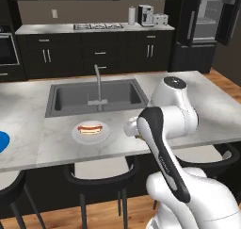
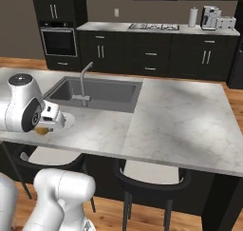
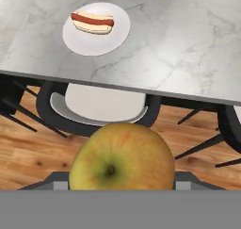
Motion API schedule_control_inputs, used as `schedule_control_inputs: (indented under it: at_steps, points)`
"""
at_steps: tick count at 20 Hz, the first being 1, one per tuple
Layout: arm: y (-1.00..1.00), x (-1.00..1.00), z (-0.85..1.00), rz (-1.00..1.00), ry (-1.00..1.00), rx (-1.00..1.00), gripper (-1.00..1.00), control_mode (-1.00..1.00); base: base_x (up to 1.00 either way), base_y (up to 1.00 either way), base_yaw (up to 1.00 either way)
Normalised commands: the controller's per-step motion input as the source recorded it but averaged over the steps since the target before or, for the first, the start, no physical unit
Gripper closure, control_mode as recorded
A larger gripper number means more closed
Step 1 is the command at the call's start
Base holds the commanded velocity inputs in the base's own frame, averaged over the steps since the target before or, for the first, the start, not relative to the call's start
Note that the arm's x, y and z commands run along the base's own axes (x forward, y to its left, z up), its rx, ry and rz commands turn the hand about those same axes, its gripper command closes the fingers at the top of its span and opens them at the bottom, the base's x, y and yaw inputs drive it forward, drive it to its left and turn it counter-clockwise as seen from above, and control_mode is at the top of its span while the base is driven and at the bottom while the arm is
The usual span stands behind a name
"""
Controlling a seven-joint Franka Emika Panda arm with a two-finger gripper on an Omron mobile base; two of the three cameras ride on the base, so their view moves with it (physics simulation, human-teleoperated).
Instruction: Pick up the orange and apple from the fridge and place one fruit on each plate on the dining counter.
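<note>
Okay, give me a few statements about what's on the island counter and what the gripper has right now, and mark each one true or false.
1. The gripper holds the apple. True.
2. The white plate is bare. False: a hot dog lies on it.
3. The tap stands at the sink in the dining counter. True.
4. The apple already rests on the white plate. False: in the hand view it is off the counter's edge, with the floor and a stool behind it.
5. The blue plate lies at the left edge of the left base view. True.
</note>
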Motion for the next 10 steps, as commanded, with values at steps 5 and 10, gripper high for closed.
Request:
schedule_control_inputs:
  at_steps: [5, 10]
  points:
    - [0.58, 0.39, -0.16, -0.02, 0.11, -0.03, 1.0, -1.0, 0.0, 0.0, 0.0]
    - [0.51, 0.49, -0.3, -0.04, 0.06, -0.05, 1.0, -1.0, 0.0, 0.0, 0.0]
